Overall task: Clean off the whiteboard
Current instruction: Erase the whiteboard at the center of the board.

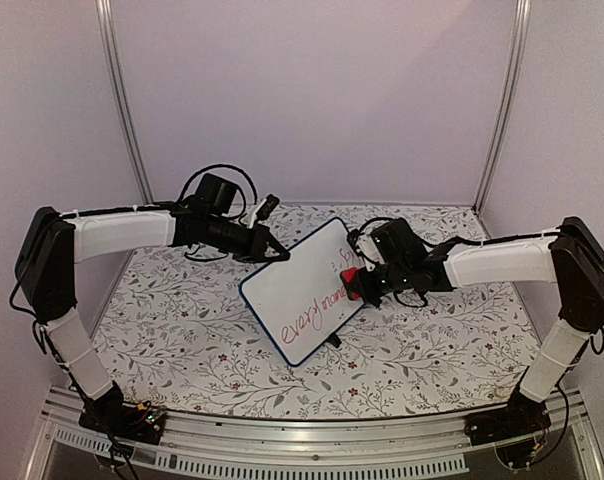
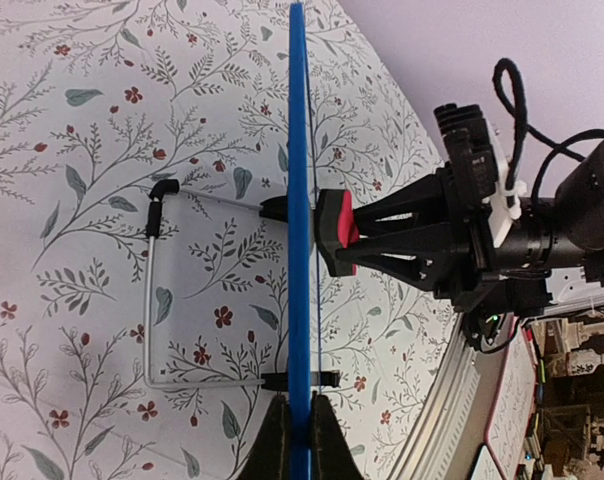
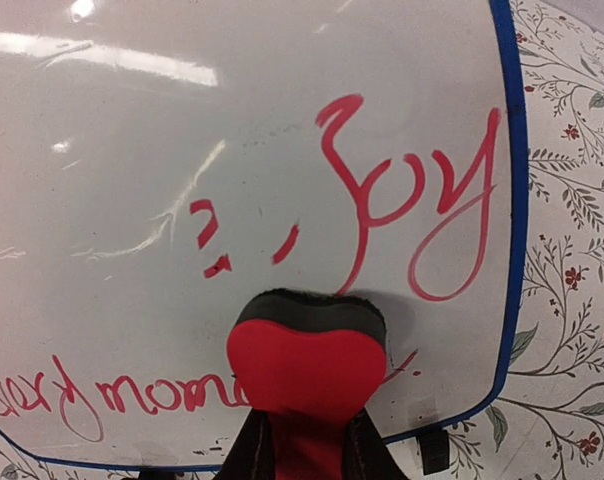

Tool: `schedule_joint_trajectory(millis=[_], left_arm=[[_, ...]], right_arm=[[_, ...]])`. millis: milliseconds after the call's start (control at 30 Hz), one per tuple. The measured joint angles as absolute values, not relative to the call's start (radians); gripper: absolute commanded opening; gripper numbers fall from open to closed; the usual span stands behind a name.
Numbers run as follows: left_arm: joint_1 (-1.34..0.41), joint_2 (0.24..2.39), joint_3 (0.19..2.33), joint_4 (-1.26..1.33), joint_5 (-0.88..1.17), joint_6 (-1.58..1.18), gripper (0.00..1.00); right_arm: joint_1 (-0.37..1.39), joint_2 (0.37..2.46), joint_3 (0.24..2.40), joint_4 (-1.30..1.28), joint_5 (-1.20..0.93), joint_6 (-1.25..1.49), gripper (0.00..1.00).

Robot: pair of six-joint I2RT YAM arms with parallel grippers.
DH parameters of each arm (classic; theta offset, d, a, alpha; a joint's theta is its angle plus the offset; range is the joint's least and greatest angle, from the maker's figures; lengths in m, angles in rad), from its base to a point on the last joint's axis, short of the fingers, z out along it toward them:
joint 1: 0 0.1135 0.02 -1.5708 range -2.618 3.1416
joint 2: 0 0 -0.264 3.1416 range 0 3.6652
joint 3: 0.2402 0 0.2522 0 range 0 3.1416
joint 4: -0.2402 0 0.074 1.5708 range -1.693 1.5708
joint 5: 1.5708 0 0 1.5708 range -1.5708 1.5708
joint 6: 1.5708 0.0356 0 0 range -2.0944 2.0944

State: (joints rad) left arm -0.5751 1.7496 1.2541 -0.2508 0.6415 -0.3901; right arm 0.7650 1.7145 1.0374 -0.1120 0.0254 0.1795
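Note:
The whiteboard (image 1: 300,290), white with a thin blue frame, stands tilted on the floral cloth with red handwriting along its lower and right parts. My left gripper (image 1: 280,255) is shut on its upper left edge; the left wrist view shows both fingers pinching the blue frame (image 2: 299,200) edge-on, gripper (image 2: 300,435). My right gripper (image 1: 356,282) is shut on a red eraser (image 1: 350,283) with a black felt pad. In the right wrist view the eraser (image 3: 307,360) presses against the whiteboard (image 3: 232,150) below the word "Joy" (image 3: 412,200), gripper (image 3: 307,445). A wiped patch with red remnants lies left of "Joy".
A bent wire stand (image 2: 152,300) props the board from behind. The table carries a floral cloth (image 1: 182,330), with pale walls (image 1: 312,90) on three sides. An aluminium rail (image 1: 312,440) runs along the near edge by the arm bases.

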Motion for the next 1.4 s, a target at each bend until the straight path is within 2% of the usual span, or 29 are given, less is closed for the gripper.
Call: schedule_joint_trajectory(millis=[367,1067,1400], left_arm=[[-0.575,1.75,1.254,-0.251,0.643,-0.39,0.0],[-0.575,1.75,1.254,-0.252,0.629,-0.393,0.0],[-0.575,1.75,1.254,-0.25,0.638,-0.391,0.0]], right_arm=[[0.791,1.711,1.035,-0.128,0.029,0.18,0.03],[0.788,1.794,1.271,-0.223,0.072,0.15,0.03],[0.781,1.795,1.276,-0.199,0.071,0.134,0.03]])
